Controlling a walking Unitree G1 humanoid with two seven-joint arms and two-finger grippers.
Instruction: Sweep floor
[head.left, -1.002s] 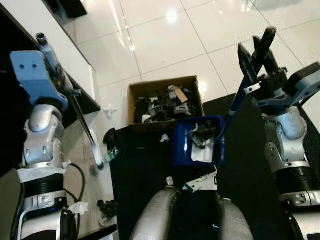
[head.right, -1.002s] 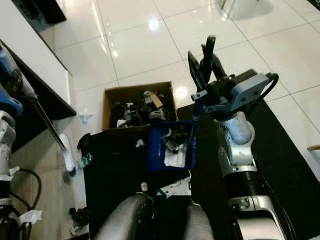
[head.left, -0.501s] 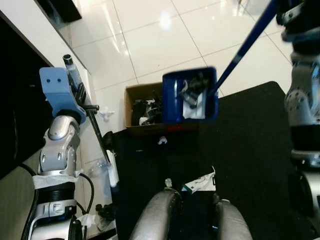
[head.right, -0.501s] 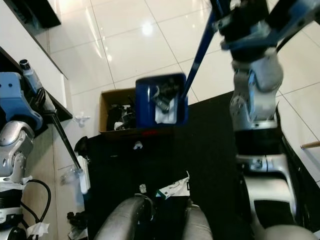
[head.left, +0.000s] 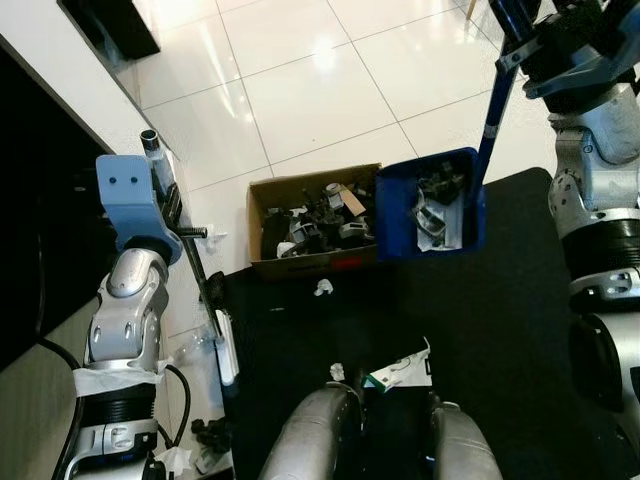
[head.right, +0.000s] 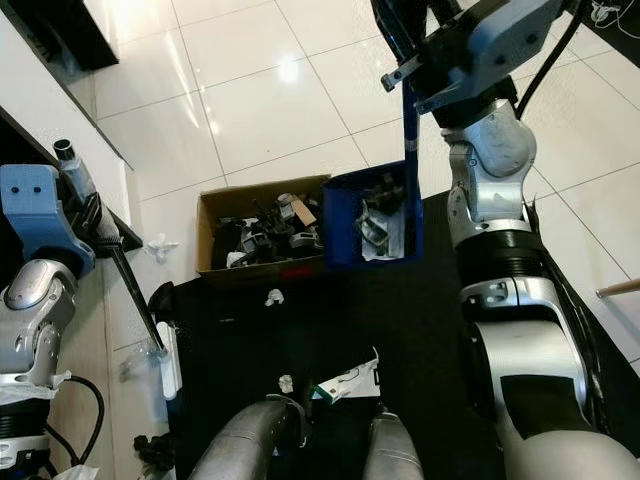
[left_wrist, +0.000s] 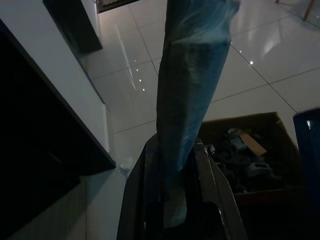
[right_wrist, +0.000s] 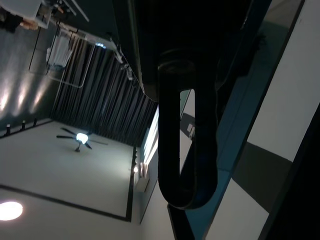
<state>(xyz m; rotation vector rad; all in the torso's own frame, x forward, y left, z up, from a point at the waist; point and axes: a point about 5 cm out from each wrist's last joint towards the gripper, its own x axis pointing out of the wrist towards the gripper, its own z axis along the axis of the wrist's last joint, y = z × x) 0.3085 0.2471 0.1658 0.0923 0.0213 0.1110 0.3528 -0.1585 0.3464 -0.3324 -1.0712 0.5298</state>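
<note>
Left eye view: right gripper (head.left: 515, 25) clamps dustpan (head.left: 430, 205) handle, left gripper (left_wrist: 172, 165) clamps broom (head.left: 190, 270); pan hangs just right of box (head.left: 310, 220) beneath fingers.

L arm (head.left: 125, 330) bent up beside the black cabinet (head.left: 40, 220), wrist vertical, blue housing on top. Left gripper (left_wrist: 172, 165) clamped on the broom handle (left_wrist: 187, 75), fingers (left_wrist: 145, 200) hugging both sides. R arm (head.right: 495, 200) raised high, well away from the cabinet, forearm upright. Right gripper (head.right: 405, 45) closed on the dustpan handle (head.right: 409, 125). Both knees (head.left: 320, 435) low centre, well away from the cabinet.
</note>
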